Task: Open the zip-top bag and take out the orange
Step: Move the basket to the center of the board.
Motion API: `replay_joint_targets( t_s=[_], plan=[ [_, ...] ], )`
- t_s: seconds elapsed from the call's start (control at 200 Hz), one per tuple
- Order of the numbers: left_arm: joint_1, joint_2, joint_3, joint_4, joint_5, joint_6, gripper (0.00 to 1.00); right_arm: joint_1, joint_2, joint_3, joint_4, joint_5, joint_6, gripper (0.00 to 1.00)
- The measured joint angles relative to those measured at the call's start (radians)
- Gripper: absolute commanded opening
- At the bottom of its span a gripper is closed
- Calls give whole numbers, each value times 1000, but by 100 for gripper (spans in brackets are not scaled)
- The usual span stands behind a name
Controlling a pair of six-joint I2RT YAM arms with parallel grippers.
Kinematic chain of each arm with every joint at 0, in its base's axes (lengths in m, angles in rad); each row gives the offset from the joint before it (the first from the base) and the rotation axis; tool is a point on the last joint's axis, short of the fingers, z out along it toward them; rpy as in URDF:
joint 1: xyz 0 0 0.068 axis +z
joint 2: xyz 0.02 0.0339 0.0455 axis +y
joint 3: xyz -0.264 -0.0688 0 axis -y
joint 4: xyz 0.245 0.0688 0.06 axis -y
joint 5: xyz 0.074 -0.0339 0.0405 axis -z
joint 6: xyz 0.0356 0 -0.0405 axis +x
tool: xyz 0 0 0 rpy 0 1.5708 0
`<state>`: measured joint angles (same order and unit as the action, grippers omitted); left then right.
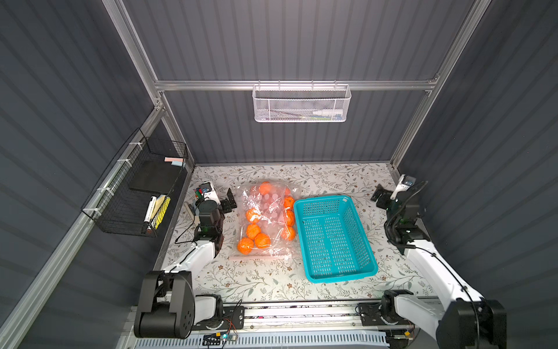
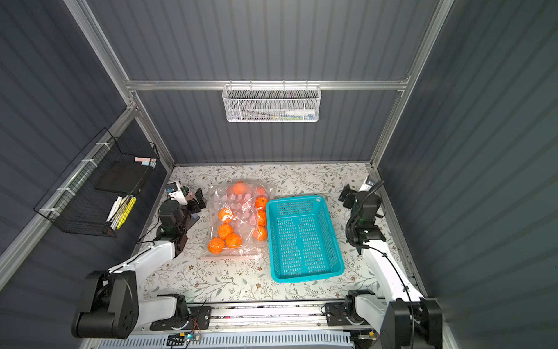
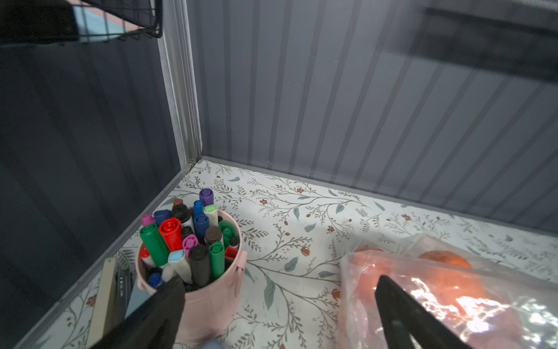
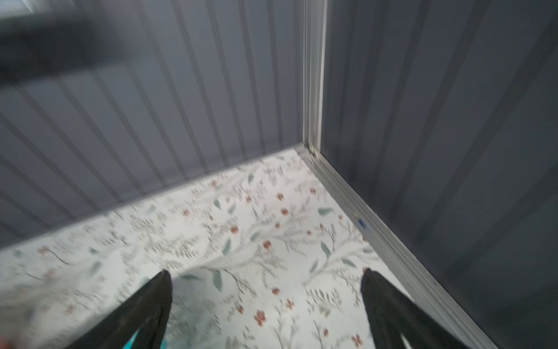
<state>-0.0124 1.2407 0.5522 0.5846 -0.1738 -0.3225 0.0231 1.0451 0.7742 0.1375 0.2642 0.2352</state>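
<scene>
Top views both show the zip-top bag (image 1: 273, 211) lying flat near the middle of the table (image 1: 271, 284) with several oranges (image 1: 253, 231) inside. Its zip strip (image 1: 259, 257) is at the bag's 6 o'clock end and seems closed, though glare blurs it. A blue basket (image 1: 321, 199) sits just beside the bag at its 3 o'clock. The left gripper (image 1: 230, 201) hangs at the bag's 10 o'clock, fingers spread wide and holding nothing. In the left wrist view one finger (image 3: 398, 308) overlaps the bag, and a cup of markers (image 3: 211, 299) is near the other. The right gripper (image 1: 381, 196) stands well apart at the basket's 2 o'clock, fingers likewise spread and empty.
</scene>
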Motion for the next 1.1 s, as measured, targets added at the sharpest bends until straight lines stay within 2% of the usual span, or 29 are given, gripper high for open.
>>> replay_joint_targets(
  t_s=[0.12, 0.22, 0.315, 0.42, 0.54, 0.625, 0.735, 0.81, 1.0, 1.1],
  plan=[
    [1, -43, 79, -204, 111, -117, 99, 1, -26, 132, -225, -180, 76, 83],
    [0, -41, 207, -346, 248, -119, 99, 18, 8, 136, -432, -331, 117, 79],
    [0, -41, 333, -474, 371, -87, 99, 66, 79, 106, -593, -402, 128, 79],
    [0, -71, 365, -592, 446, -24, 99, 119, 124, 55, -705, -414, 132, 78],
    [0, -130, 315, -703, 466, 36, 99, 129, 173, 33, -755, -389, 132, 77],
    [0, -158, 281, -751, 466, 57, 99, 129, 221, 32, -752, -354, 133, 66],
    [0, -161, 270, -787, 465, 73, 99, 129, 305, 43, -738, -330, 119, 41],
    [0, -161, 270, -790, 464, 84, 99, 130, 378, 78, -742, -316, 127, 32],
    [0, -161, 270, -805, 449, 100, 99, 132, 489, 193, -724, -277, 86, 17],
    [0, -165, 270, -807, 445, 106, 99, 104, 517, 233, -712, -269, 78, 15]
  ],
)
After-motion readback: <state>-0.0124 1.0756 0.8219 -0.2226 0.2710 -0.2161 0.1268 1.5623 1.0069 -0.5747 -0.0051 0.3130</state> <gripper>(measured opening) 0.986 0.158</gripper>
